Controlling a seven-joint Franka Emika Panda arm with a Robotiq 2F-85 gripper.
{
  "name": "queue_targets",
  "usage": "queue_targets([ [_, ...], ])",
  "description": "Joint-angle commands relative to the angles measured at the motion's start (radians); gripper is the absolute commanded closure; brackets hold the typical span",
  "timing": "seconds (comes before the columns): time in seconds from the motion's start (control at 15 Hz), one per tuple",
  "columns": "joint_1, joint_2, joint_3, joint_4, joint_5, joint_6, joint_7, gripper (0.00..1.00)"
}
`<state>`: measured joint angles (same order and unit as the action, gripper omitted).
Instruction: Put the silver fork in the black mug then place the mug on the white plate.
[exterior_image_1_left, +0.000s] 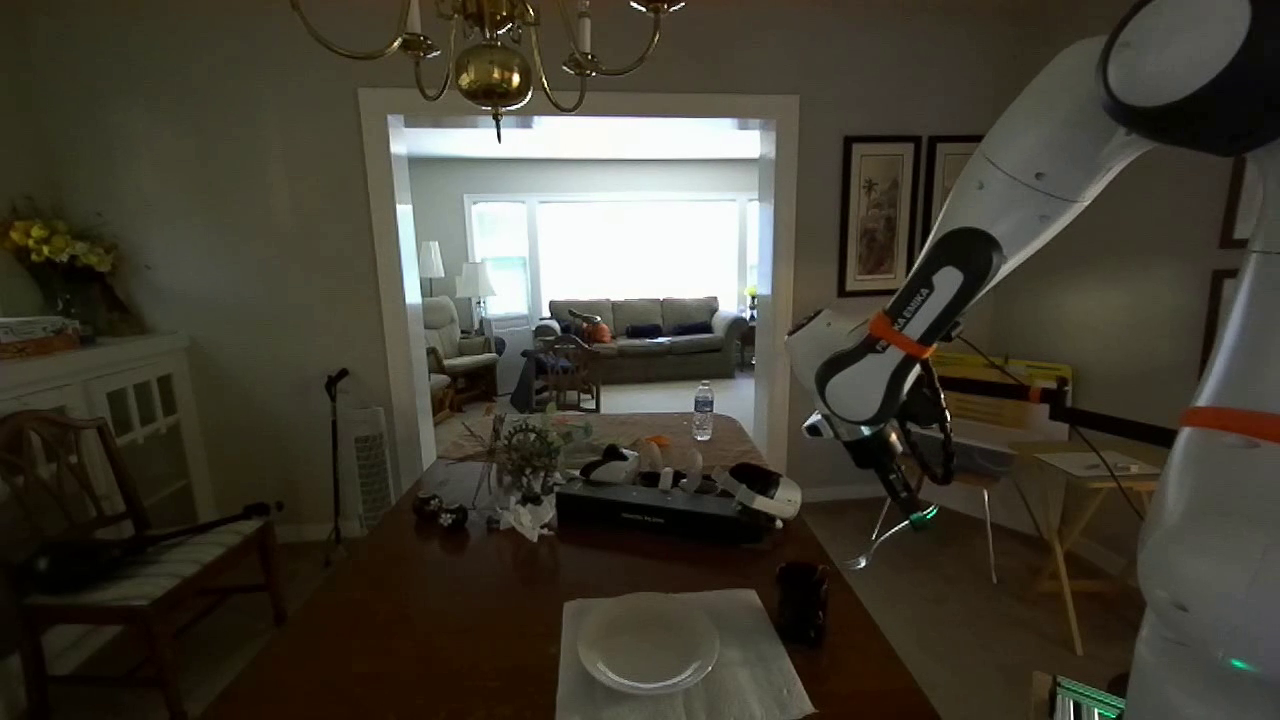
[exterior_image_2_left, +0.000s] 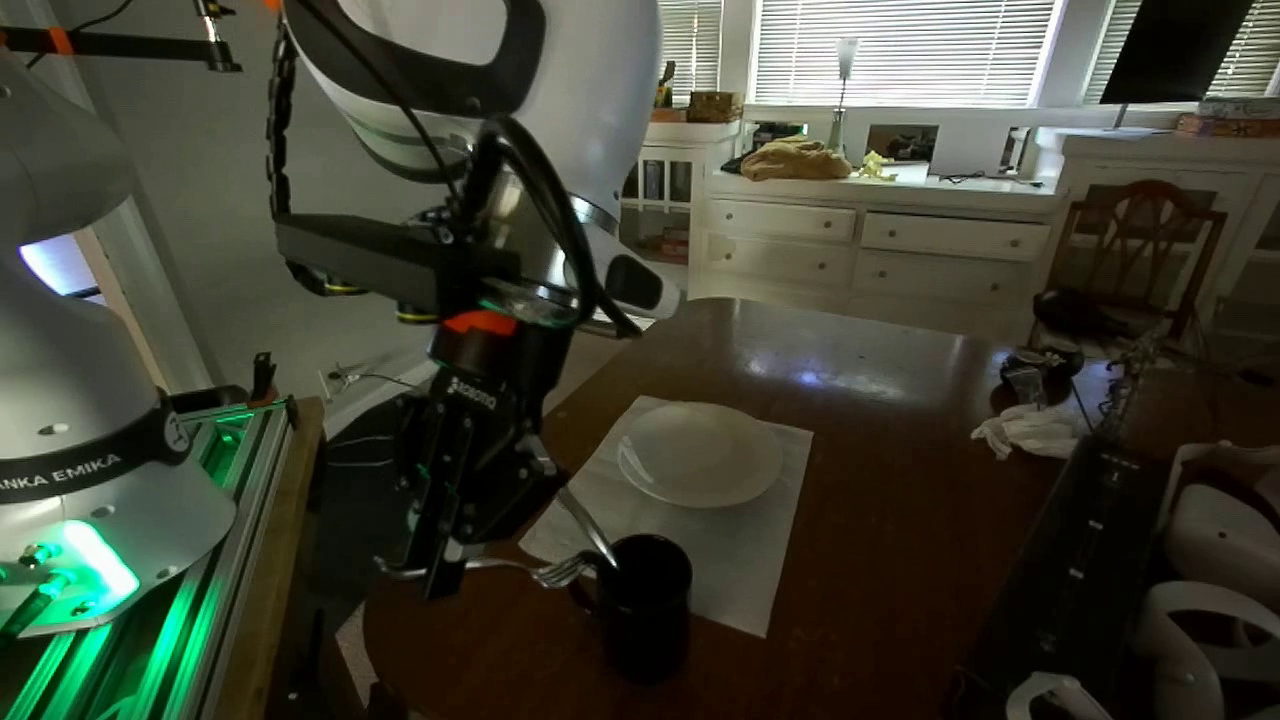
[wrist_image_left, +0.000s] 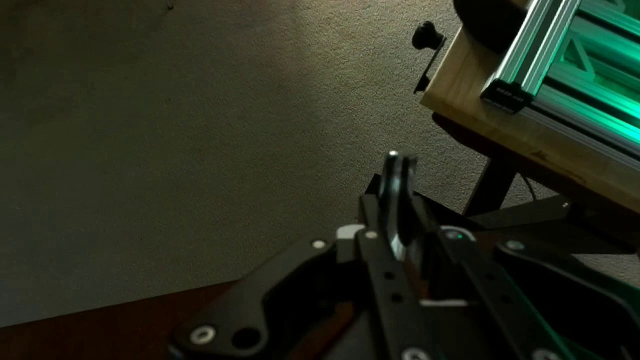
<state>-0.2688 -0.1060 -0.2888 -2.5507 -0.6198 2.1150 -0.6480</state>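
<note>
The silver fork is held level-ish in my gripper, its tines pointing toward the black mug. In an exterior view, the fork's tines show beside the mug near its handle; the gap is hard to judge. The gripper is shut around the fork's handle, beside the table edge. In the wrist view, the fork sits between the fingertips. The mug stands upright with a silver utensil handle leaning out of it. The white plate lies beside it, bare.
A white paper sheet lies under the plate. A long black box with white headset gear crosses the table behind. A bottle stands farther back. The table edge and floor show in the wrist view, with the wooden base stand.
</note>
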Motion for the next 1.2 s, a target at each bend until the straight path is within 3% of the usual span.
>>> queue_targets([
  [0.0,0.004,0.108,0.007,0.074,-0.021,0.033,0.03,0.96],
  [0.53,0.022,0.246,0.048,0.185,-0.007,0.046,0.076,0.96],
  [1.13,0.038,0.342,0.094,0.232,0.0,0.036,0.106,0.96],
])
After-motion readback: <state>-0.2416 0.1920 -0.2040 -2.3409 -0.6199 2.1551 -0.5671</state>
